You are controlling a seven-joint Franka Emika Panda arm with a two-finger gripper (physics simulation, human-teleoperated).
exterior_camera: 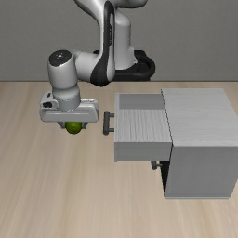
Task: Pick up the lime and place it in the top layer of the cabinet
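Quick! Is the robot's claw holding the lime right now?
Gripper: directly over the lime; open or shut cannot be told.

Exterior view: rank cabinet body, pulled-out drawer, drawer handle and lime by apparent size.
1. cabinet body
2. pulled-out drawer
3. drawer handle and lime look alike; the gripper hides part of the lime, so I leave them unranked.
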